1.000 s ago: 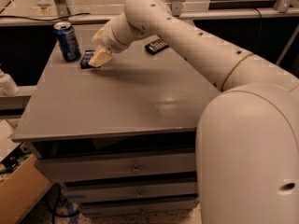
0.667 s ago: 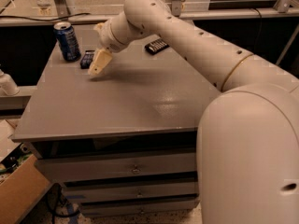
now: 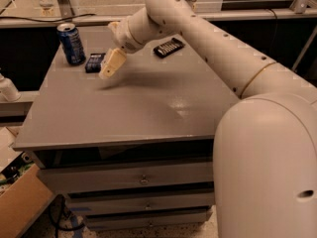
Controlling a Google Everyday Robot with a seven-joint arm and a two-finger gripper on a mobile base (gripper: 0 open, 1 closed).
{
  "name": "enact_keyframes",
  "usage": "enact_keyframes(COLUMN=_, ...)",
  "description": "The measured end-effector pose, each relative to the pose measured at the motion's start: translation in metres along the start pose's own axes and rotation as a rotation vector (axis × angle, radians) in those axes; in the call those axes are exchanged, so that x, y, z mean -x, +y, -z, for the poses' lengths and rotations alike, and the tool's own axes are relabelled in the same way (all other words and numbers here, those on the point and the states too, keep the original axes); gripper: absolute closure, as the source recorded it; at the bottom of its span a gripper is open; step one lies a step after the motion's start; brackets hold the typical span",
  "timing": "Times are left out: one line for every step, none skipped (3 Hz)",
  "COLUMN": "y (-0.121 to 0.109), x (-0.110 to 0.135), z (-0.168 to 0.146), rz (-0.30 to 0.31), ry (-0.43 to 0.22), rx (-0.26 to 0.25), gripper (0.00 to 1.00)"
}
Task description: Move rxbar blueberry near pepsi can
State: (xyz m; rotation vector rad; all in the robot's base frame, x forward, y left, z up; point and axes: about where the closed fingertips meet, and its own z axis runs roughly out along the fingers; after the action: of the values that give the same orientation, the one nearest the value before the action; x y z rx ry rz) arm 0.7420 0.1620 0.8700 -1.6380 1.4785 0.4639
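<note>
Rxbar blueberry, flat navy wrapper, lies on grey bench just beside upright blue pepsi can. Black bar wrapper well apart. Cream claw beside rxbar, empty; fully open.

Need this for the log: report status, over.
Gripper by rxbar blueberry, on side away from pepsi can. Rxbar blueberry flat on table, close beside can. Nothing between them; black bar well clear.

High behind the arm — facing pincer over table.

Gripper just beside rxbar blueberry
</note>
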Motion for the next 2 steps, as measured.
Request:
enact_keyframes(y=0.007, x=-0.009, z=0.033, rz=-0.073, ry=-0.025, rx=0.048, gripper=0.0)
enact_keyframes(y=0.013, x=-0.016, z=0.072, rz=-0.117, ry=-0.036, rx=0.051, gripper=0.0)
